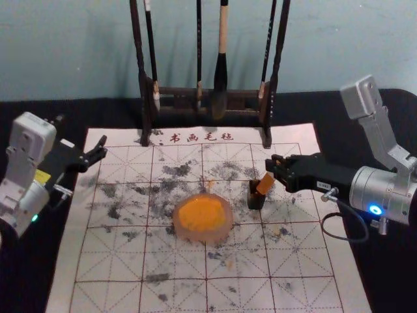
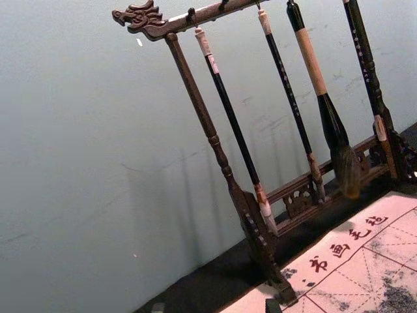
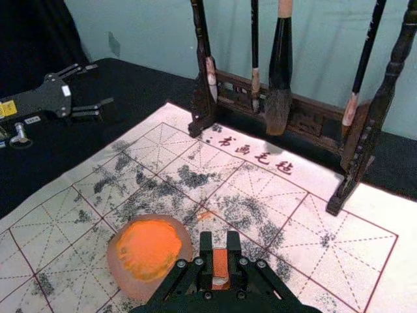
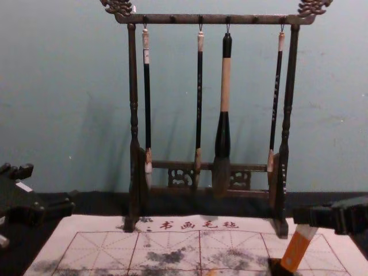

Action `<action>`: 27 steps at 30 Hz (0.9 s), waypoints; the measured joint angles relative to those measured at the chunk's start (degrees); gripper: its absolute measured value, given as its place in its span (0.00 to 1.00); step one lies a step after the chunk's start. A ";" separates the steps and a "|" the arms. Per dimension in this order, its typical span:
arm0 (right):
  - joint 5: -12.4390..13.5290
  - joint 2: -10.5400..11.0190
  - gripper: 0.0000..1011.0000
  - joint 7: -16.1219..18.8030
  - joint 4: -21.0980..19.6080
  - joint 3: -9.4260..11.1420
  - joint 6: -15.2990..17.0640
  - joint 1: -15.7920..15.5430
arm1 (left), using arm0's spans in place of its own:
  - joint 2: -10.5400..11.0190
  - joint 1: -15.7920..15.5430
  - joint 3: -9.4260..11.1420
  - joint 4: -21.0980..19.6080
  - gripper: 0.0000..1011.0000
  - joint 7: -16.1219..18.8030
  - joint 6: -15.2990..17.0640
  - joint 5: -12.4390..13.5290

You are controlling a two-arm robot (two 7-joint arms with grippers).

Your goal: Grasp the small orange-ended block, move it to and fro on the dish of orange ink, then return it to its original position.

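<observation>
One orange-ended block (image 4: 296, 251), small, its pale upper end uppermost; located at about 2 o'clock of the ink dish, tilted, top leaning toward 3 o'clock, lower end at the mouth of a holder. Whether that end is seated inside cannot be told. One right gripper (image 1: 273, 169), reaching in from 3 o'clock; fingers closed on the block's upper end, parted only by its width. The high grip presumably leaves the orange end free for inking and the fingers clean. One holder (image 1: 255, 201), small, dark, set near the dish, probably to keep the block upright and the trip short. One dish (image 1: 202, 237), pinkish rim, low, a single pool of orange ink (image 1: 201, 213) within; placed mid-mat, likely so the block can pass to and fro unhindered. One mat (image 1: 348, 287), pale, ruled in squares, ink-stained, four printed characters toward 12 o'clock; laid, it seems, to guard the dark cloth (image 1: 391, 287). One rack (image 4: 172, 19), dark, two posts, at 12 o'clock beyond the dish. Four brushes, hung tips down, presumably to keep the hairs straight: three thin brushes (image 4: 147, 86), one thick brush (image 4: 225, 86). One left gripper (image 4: 53, 184), idle at 10 o'clock of the dish; fingers spread wide, nothing between.
</observation>
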 joint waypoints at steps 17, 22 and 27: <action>1.43 -0.54 0.12 -2.85 1.54 -1.76 0.16 1.27 | 0.00 0.00 0.00 0.00 0.99 0.00 0.00 0.00; 1.51 -0.59 0.12 -3.03 1.81 -2.22 0.07 1.55 | 0.00 0.00 0.00 0.00 0.99 0.00 0.00 0.00; 1.47 -0.70 0.12 -3.27 2.29 -2.73 -0.04 1.87 | 0.00 0.00 0.00 0.00 0.99 0.00 0.00 0.00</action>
